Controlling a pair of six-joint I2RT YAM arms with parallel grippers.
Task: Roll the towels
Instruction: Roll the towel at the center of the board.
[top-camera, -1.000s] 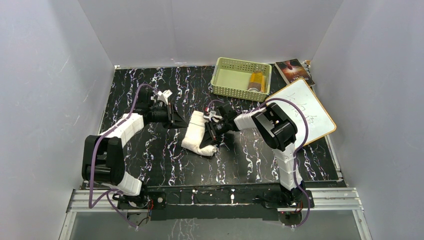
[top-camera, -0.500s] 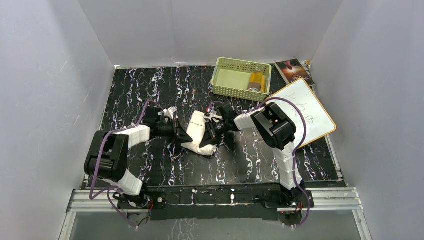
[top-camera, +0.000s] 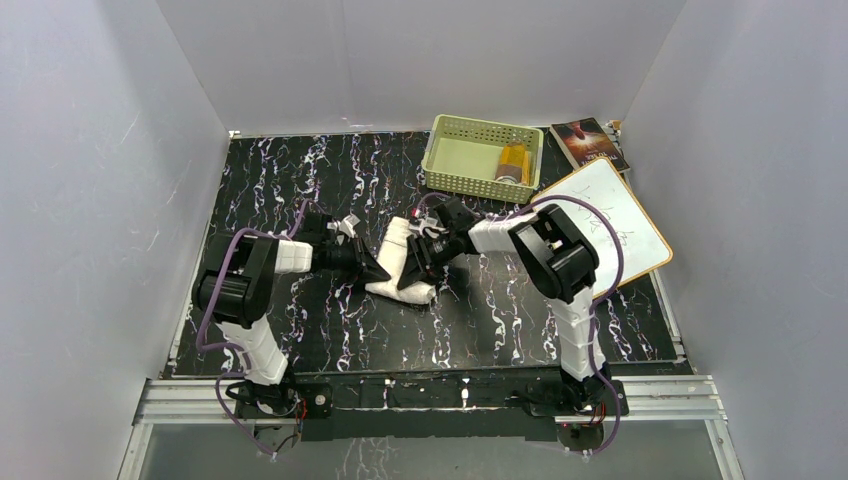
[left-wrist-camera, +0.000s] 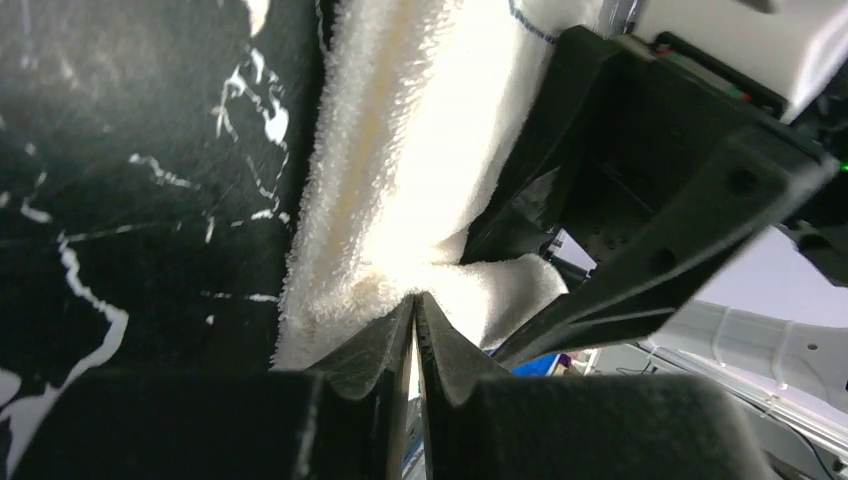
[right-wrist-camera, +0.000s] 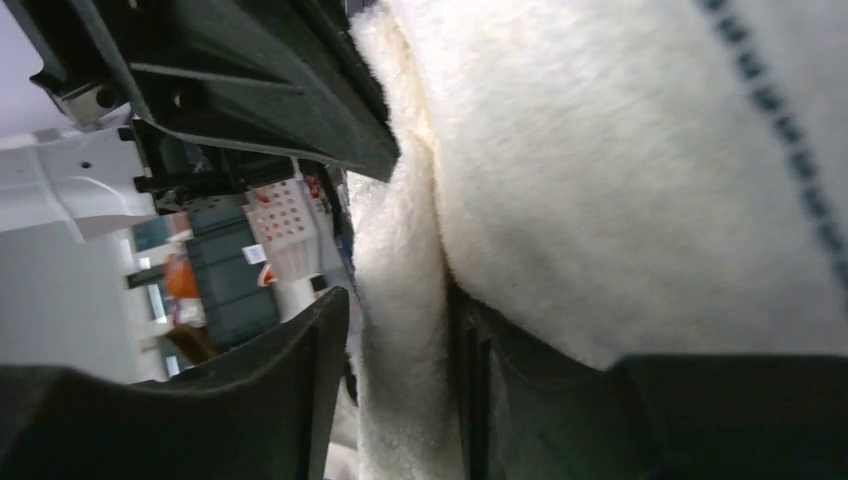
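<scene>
Cream-white long terry towel mid-roll: pressed by near-closed left gripper, straddled by parted right gripper; likely needed regripping next.

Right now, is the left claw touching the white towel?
Touching. The left wrist view shows the left gripper with its tips closed and pressed into the fluffy fold of the white towel, no gap showing.

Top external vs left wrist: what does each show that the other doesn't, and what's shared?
Only top external: green basket holding the mustard towel, book, white board. Only left wrist: close-up of the left gripper, fingertips closed together right at the cream towel fold. Both: cream towel on the black marble table, right gripper against it.
</scene>
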